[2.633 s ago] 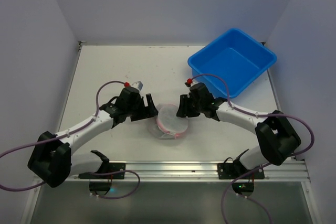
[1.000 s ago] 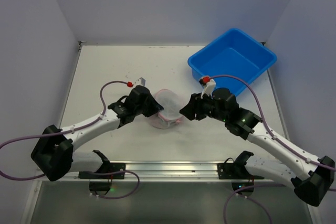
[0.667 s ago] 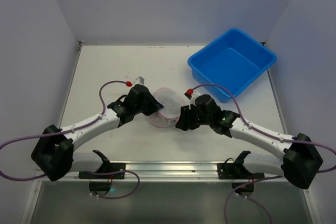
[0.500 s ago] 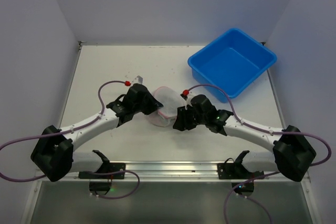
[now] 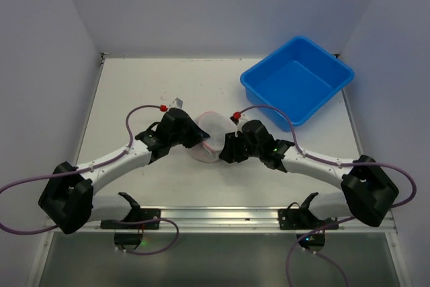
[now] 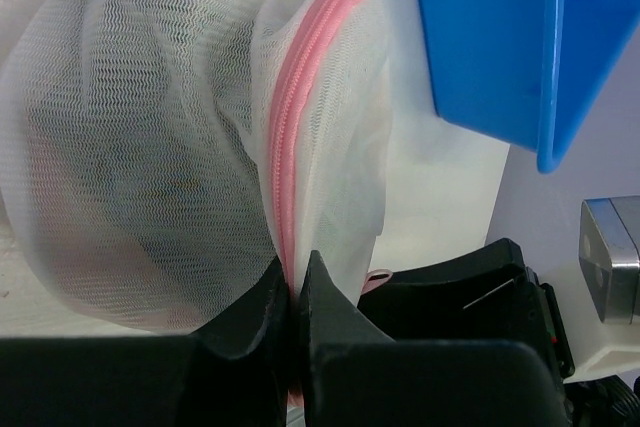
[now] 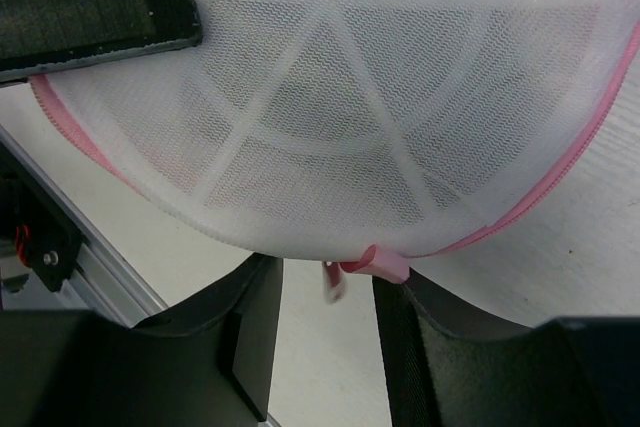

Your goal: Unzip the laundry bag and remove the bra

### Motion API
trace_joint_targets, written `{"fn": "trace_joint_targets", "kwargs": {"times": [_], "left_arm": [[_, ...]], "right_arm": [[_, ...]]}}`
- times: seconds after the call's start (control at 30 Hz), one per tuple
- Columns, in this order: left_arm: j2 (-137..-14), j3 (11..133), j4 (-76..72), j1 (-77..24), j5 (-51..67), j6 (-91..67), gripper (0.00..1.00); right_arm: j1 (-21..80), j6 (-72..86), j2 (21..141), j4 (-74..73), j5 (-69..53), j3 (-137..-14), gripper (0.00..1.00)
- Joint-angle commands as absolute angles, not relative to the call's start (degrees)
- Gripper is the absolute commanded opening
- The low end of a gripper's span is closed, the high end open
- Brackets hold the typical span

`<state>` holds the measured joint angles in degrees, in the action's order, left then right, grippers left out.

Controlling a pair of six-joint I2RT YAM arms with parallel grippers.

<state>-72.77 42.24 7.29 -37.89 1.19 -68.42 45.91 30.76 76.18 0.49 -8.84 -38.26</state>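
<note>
The laundry bag (image 5: 211,136), white mesh with pink zipper trim, is tipped up on edge at the table's middle. My left gripper (image 5: 199,136) is shut on the bag's pink zipper seam (image 6: 287,197), which runs up from its jaws. My right gripper (image 7: 328,319) stands open just under the bag's rim (image 7: 560,187). The small zipper pull (image 7: 334,284) and a pink tab (image 7: 386,263) hang between its fingers, touching neither. A dim dark shape (image 6: 120,177) shows through the mesh. The bra itself is not plainly visible.
A blue plastic bin (image 5: 297,80) sits at the back right, close behind the bag in the left wrist view (image 6: 500,37). The metal rail (image 7: 90,267) at the table's near edge lies below the right gripper.
The right arm swung in from the right, and its gripper slid left up to the bag's lower rim. The left gripper has closed on the tilted bag.
</note>
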Motion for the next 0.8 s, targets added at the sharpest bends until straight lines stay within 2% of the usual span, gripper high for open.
{"fn": "trace_joint_targets", "kwargs": {"times": [0.0,0.27,0.43,0.57,0.6,0.7,0.77], "left_arm": [[-71.1,41.66,4.75,-37.44,2.63,-69.52,0.01],[-71.02,41.49,4.48,-37.18,3.52,-69.35,0.01],[-70.58,41.4,4.39,-37.18,3.69,-69.43,0.01],[-70.31,41.4,4.66,-37.09,3.96,-69.17,0.0],[-70.31,41.31,4.83,-37.0,3.96,-69.0,0.0],[-70.05,41.22,5.53,-36.56,4.13,-68.21,0.0],[-69.61,41.13,7.2,-35.43,4.22,-66.37,0.0]], "right_arm": [[45.62,29.71,76.47,2.81,-5.45,-39.03,0.44],[45.62,27.78,75.59,2.9,-4.3,-39.11,0.45],[45.62,27.16,75.41,4.83,-7.29,-38.67,0.4],[45.62,26.28,75.41,5.1,-7.65,-38.67,0.26],[45.7,26.02,75.41,4.58,-7.56,-38.85,0.17],[45.62,25.4,74.89,3.43,-5.98,-39.02,0.02],[45.62,24.7,73.66,1.41,-3.1,-38.85,0.0]]}}
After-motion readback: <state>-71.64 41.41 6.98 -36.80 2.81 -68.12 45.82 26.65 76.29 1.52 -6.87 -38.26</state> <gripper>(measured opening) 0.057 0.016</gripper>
